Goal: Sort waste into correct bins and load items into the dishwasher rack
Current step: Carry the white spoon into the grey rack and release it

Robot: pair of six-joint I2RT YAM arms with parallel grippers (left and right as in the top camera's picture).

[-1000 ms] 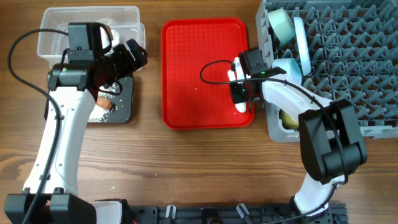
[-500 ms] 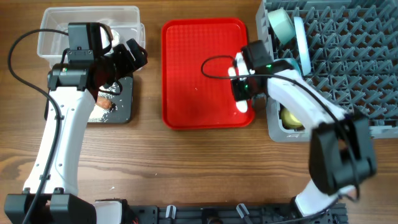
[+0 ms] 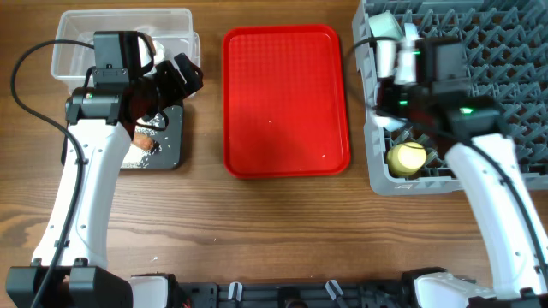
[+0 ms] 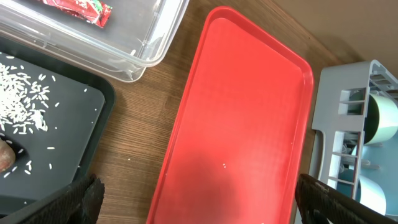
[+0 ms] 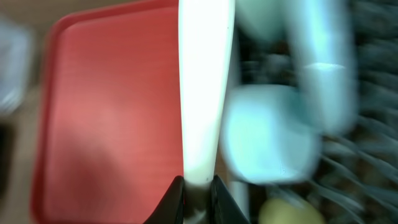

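My right gripper is shut on the white plastic spoon and holds it over the left edge of the grey dishwasher rack. In the right wrist view the spoon runs up from the shut jaws, beside a light blue bowl and the yellow cup. The yellow cup sits in the rack's front left corner. My left gripper is open and empty, hovering by the black tray and the clear tub. The red wrapper lies in the tub. Rice grains lie on the black tray.
The flat red serving tray lies between the bins and the rack, with only a few specks on it. A bowl and the plate stand in the rack's back left corner. An orange-brown food piece lies on the black tray.
My right gripper has lifted the spoon off the red tray's right side and carried it right and back, over the rack's left edge. The left arm has not moved.
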